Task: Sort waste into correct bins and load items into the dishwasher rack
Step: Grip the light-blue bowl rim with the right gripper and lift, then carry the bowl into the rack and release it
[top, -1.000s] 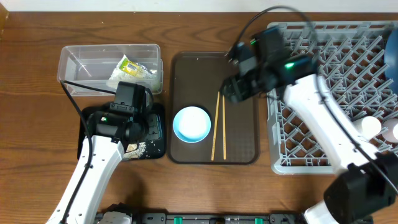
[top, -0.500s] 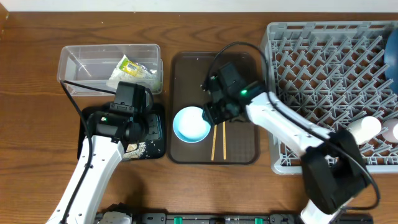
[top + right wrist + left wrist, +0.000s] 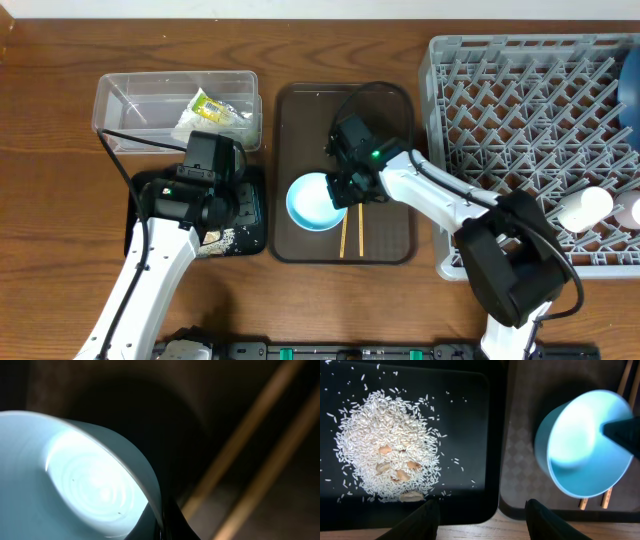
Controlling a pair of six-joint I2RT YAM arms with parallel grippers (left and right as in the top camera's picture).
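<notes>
Now my right claw (image 3: 338, 193) pinches the rim of the round white, blue-lined bowl (image 3: 308, 205); wooden chopsticks (image 3: 343, 236) lie unloaded, waste (image 3: 385, 445) sits binned.

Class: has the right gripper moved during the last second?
Yes. The right gripper moved left, away from the dishwasher rack, along the brown tray to the white bowl.

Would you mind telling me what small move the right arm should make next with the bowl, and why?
Probably lift the white bowl straight up a little. The right gripper appears to pinch its rim, the bowl sits tilted on the brown tray, and the chopsticks lie close beside it, so rising first should avoid dragging them.
</notes>
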